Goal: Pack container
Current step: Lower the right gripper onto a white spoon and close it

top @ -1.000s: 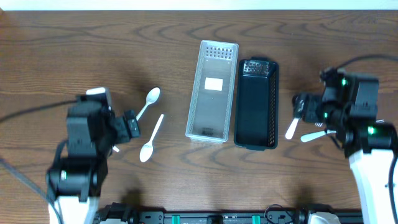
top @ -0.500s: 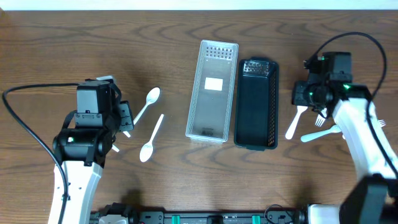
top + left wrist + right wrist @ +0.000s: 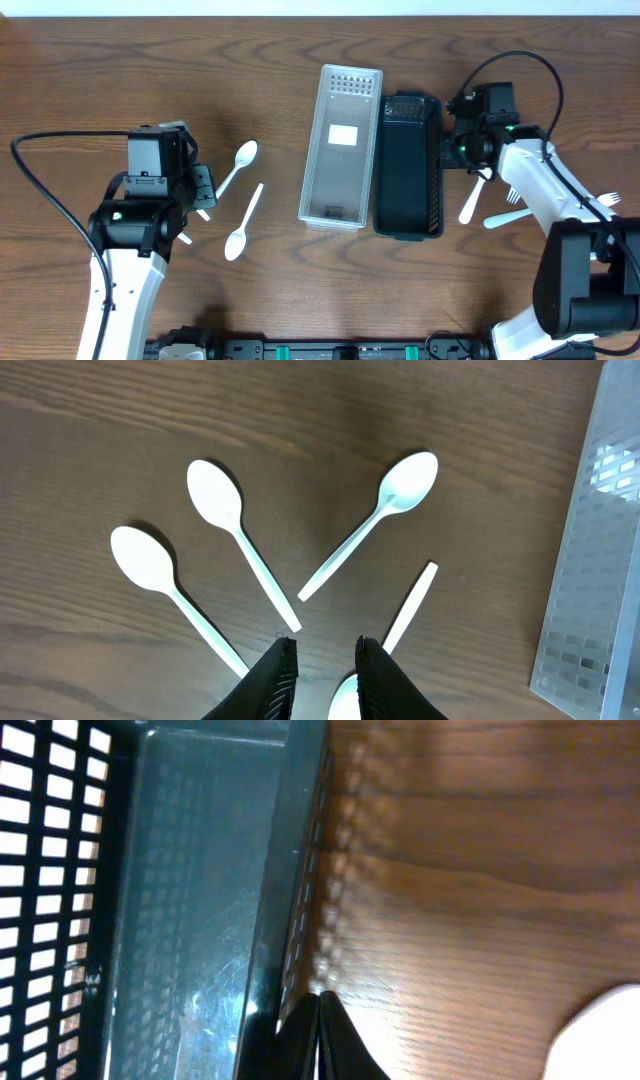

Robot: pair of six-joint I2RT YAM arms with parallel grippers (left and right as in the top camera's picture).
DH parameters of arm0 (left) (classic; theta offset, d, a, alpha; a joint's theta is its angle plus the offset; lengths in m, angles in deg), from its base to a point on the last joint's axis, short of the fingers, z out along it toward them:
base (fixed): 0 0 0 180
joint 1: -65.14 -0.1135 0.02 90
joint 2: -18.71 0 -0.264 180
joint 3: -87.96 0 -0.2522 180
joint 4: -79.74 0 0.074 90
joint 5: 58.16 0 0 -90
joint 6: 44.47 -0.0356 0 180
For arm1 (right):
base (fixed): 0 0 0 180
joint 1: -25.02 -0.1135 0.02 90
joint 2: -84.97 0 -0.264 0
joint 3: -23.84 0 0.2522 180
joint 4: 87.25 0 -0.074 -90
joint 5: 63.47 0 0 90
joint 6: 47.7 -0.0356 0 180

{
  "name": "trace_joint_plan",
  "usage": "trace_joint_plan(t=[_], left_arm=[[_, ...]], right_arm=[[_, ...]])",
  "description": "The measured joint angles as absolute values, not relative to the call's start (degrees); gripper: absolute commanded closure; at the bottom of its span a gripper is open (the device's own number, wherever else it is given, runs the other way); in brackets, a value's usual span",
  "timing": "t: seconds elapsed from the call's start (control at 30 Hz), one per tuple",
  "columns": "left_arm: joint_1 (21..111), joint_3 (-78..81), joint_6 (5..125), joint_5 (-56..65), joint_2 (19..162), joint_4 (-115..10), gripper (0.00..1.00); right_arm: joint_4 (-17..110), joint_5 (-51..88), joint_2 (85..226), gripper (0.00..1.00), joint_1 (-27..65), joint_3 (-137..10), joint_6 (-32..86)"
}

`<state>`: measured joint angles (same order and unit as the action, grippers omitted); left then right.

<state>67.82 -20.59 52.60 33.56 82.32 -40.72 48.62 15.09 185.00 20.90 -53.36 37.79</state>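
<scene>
A clear perforated container (image 3: 341, 145) lies mid-table with a black slotted basket (image 3: 408, 165) tight against its right side. My right gripper (image 3: 452, 148) is shut and empty, its tips (image 3: 318, 1005) pressed to the basket's outer right wall (image 3: 290, 910). White plastic spoons (image 3: 238, 163) (image 3: 243, 222) lie left of the container. The left wrist view shows three whole spoons (image 3: 215, 495) (image 3: 140, 555) (image 3: 410, 478) fanned on the wood. My left gripper (image 3: 322, 660) hovers over them with a narrow gap between its jaws and nothing in it. A spoon bowl (image 3: 345, 700) shows beside its right finger.
A white spoon (image 3: 472, 198) and a white fork (image 3: 515, 215) lie right of the basket, under the right arm. Another white utensil (image 3: 610, 200) sits near the right edge. Cables loop over both arms.
The right arm swung left and back to the basket's right wall, its jaws now shut. The basket has shifted slightly left. The left jaws have narrowed from wide open.
</scene>
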Motion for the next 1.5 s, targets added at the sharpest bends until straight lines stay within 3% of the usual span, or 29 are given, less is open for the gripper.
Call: trace_joint_plan(t=[0.37, 0.5, 0.73, 0.77, 0.87, 0.93, 1.07, 1.13, 1.5], left_arm=[[67.8, -20.6, 52.6, 33.6, 82.7, -40.7, 0.77], [67.8, -20.6, 52.6, 33.6, 82.7, -40.7, 0.75], [67.8, -20.6, 52.5, 33.6, 82.7, -40.7, 0.51], [67.8, -20.6, 52.5, 33.6, 82.7, -40.6, 0.5], [67.8, -20.6, 52.6, 33.6, 82.7, -40.6, 0.47], [67.8, -20.6, 52.6, 33.6, 82.7, -40.6, 0.42], [67.8, -20.6, 52.6, 33.6, 82.7, -40.6, 0.4], [67.8, -20.6, 52.6, 33.6, 82.7, -40.6, 0.39], [67.8, -20.6, 52.6, 33.6, 82.7, -40.6, 0.39]], right_arm=[[51.8, 12.7, 185.1, 0.96, 20.3, -53.4, 37.9], [52.9, 11.0, 185.1, 0.9, 20.3, -53.4, 38.1], [50.5, 16.9, 185.1, 0.7, 20.3, -53.4, 34.9], [49.2, 19.1, 185.1, 0.65, 20.5, -53.4, 33.2], [45.0, 24.3, 185.1, 0.65, 21.4, -53.5, 28.8], [42.0, 26.9, 185.1, 0.56, 22.3, -53.5, 26.0], [39.0, 31.7, 185.1, 0.49, 24.3, -53.5, 21.1], [39.0, 33.4, 185.1, 0.38, 25.2, -53.5, 19.6], [40.3, 35.6, 187.5, 0.31, 27.9, -53.6, 16.8]])
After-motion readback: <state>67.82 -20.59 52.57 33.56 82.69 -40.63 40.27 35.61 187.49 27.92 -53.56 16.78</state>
